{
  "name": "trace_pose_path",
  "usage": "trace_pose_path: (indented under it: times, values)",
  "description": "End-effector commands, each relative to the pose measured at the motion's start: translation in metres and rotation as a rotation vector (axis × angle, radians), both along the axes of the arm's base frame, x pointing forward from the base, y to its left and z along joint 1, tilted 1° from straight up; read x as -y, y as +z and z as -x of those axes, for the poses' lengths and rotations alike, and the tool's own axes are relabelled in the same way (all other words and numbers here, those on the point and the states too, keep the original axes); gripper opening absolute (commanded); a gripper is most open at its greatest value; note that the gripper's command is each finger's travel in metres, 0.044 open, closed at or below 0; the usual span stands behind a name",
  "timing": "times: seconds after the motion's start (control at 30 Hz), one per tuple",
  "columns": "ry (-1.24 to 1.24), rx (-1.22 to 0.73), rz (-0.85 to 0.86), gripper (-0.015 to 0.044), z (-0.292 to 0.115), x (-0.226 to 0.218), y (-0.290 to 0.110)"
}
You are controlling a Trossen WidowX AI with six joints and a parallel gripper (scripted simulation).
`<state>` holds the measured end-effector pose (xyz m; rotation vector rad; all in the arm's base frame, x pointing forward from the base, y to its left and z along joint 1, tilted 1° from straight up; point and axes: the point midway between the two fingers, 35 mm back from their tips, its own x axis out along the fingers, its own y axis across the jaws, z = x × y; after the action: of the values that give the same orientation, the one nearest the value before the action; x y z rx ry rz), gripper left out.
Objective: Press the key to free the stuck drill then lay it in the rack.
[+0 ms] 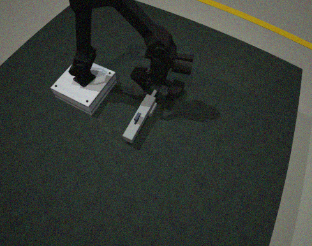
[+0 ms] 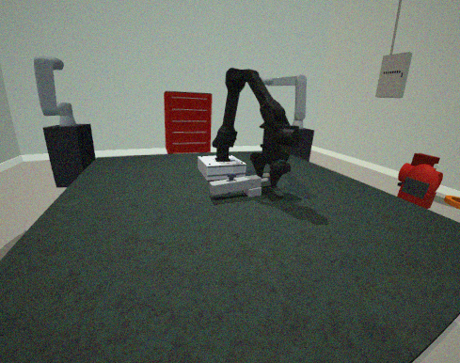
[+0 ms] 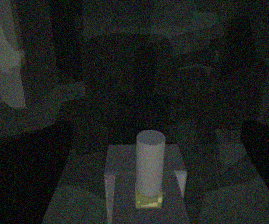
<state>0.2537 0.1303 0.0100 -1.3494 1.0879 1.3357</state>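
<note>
A long pale block (image 1: 132, 129) (image 2: 232, 186) lies on the dark mat. A small dark key (image 1: 137, 117) (image 2: 230, 178) sits on top of it, near its middle. A short pale cylinder, the drill (image 1: 154, 93) (image 3: 150, 160), sticks out of the block's far end. In the wrist view it points up towards the camera, with a yellowish patch (image 3: 149, 200) at its base. My gripper (image 1: 158, 86) (image 2: 272, 181) (image 3: 157, 129) is open and empty. It hangs low at that end of the block, with one dark finger on each side of the drill and not touching it. I cannot make out a rack.
The arm stands on a white square base plate (image 1: 68, 89) (image 2: 209, 170) just left of the block. At the room's edges are a red cabinet (image 2: 187, 122), two pale arms on dark stands (image 2: 69, 150) and a red machine (image 2: 420, 181). A yellow floor line (image 1: 266, 25) runs beyond the mat.
</note>
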Motion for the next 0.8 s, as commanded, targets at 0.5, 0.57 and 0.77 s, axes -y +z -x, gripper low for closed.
trace_pose_path:
  times: [0.5, 0.57, 0.77]
  values:
    - [0.000, -0.003, 0.002, 0.0414, 0.0008, 0.0054, -0.0173]
    - [0.000, -0.003, 0.002, 0.0361, 0.0008, 0.0054, -0.0173]
    - [0.000, -0.003, 0.002, 0.0204, 0.0008, 0.0054, -0.0173]
